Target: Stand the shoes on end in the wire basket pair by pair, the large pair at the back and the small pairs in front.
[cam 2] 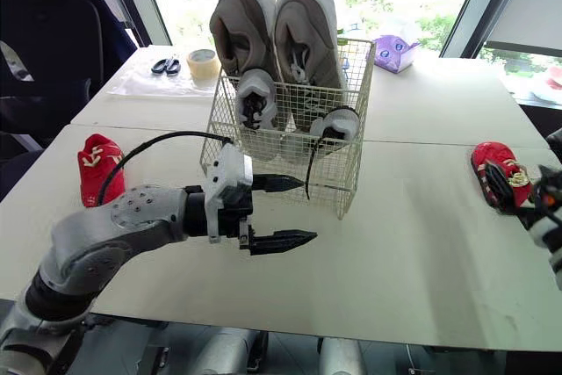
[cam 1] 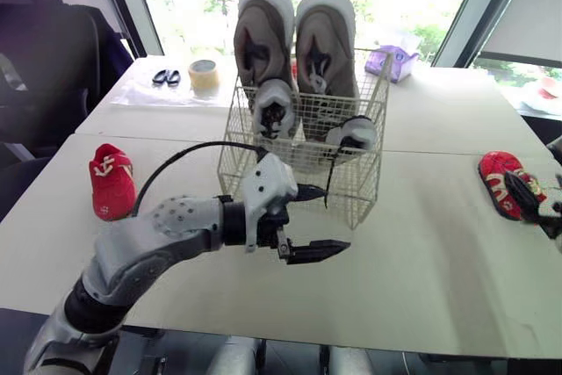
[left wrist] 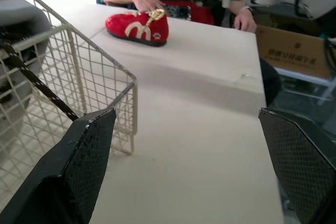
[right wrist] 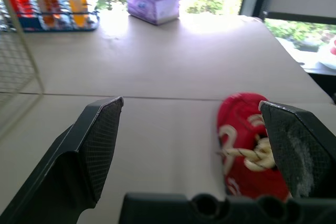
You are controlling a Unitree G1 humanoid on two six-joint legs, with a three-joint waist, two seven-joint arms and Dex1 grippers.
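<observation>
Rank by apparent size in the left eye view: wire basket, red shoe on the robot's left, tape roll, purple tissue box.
1. wire basket
2. red shoe
3. purple tissue box
4. tape roll
The last two look close, and both sit farther back, so that order is unsure.

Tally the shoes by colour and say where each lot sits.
Large taupe shoes, on end at the back of the wire basket: 2
Small grey-and-white shoes, at the basket's front: 2
Red shoes, lying on the table, one on each side of the basket: 2
Total: 6
</observation>
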